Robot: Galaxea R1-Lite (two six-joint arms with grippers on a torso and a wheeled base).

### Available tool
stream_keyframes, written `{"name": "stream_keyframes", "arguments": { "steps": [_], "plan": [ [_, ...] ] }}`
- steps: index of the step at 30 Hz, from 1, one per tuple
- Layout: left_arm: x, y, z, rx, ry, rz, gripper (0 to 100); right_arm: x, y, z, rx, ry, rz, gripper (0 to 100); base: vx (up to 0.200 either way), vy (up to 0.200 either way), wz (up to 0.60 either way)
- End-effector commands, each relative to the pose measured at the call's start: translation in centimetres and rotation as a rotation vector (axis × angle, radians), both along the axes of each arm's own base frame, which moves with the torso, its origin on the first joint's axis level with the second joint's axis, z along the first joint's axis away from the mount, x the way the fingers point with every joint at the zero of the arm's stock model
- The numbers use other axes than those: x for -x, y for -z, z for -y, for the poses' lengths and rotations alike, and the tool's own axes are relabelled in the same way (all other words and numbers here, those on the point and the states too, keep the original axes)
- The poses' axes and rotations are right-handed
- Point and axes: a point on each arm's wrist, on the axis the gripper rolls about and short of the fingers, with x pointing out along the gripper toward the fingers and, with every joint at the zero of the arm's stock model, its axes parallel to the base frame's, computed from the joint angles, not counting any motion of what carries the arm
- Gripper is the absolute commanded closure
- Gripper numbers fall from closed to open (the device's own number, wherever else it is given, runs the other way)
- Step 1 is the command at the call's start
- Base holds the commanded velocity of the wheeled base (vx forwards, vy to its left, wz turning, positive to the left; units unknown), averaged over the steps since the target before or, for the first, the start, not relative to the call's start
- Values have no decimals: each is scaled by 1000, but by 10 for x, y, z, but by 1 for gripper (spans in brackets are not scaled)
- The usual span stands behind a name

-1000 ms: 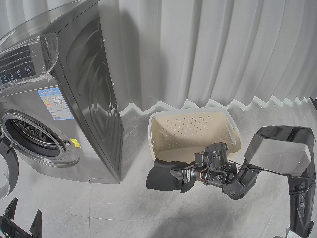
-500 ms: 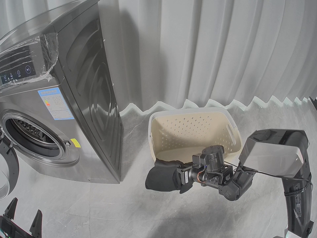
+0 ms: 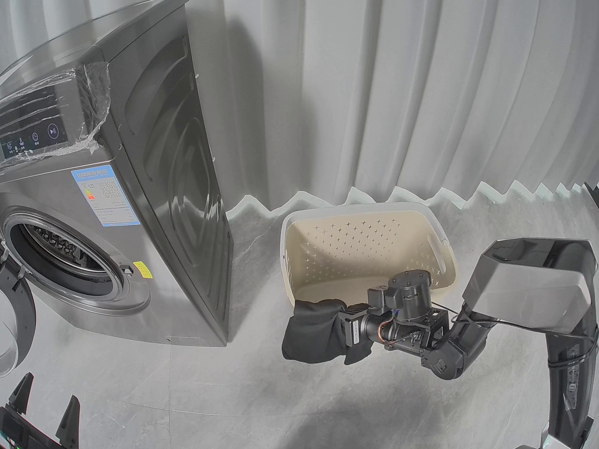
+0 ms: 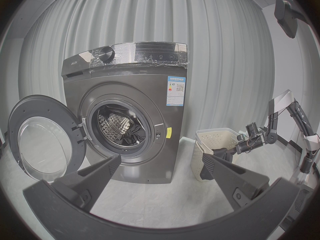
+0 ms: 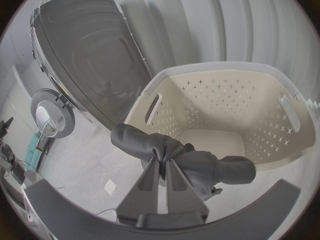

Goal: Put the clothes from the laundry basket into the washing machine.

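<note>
A dark garment hangs bunched over the near left corner of the cream laundry basket, off the floor. My right gripper is shut on it; in the right wrist view its fingers pinch a fold of the garment in front of the basket, whose floor is bare. The grey washing machine stands to the left with its drum showing another dark cloth inside. My left gripper hangs open low in front of the machine, holding nothing.
The machine's round door is swung wide open to the left of the drum. White curtains close off the back. Bare grey floor lies between the machine and the basket.
My right arm stayed nearly in place while its open gripper closed on the garment. The left gripper, basket and machine have not moved.
</note>
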Motion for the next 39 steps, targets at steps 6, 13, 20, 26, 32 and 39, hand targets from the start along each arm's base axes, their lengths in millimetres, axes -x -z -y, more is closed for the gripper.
{"name": "stream_keyframes", "arguments": {
  "steps": [6, 13, 20, 26, 32, 39],
  "plan": [
    [0, 5, 0, 1, 0, 0, 0, 47, -80, 20, -93, -20, 132, 100, 0, 0, 0],
    [0, 5, 0, 1, -2, 0, 0, 70, -109, 31, -146, -29, 202, 100, 0, 0, 0],
    [0, 5, 0, -2, 0, 0, 0, 105, -164, 53, -249, 4, 360, 100, 0, 0, 0],
    [0, 5, 0, -4, -2, 1, 0, 113, -202, 70, -295, 36, 487, 100, 0, 0, 0],
    [0, 5, 0, 1, -6, 0, 0, 105, -211, 91, -259, 113, 533, 100, 0, 0, 0],
    [0, 5, 0, 1, -6, 0, 0, 112, -219, 92, -278, 108, 558, 100, -29, 0, 0]
  ]
}}
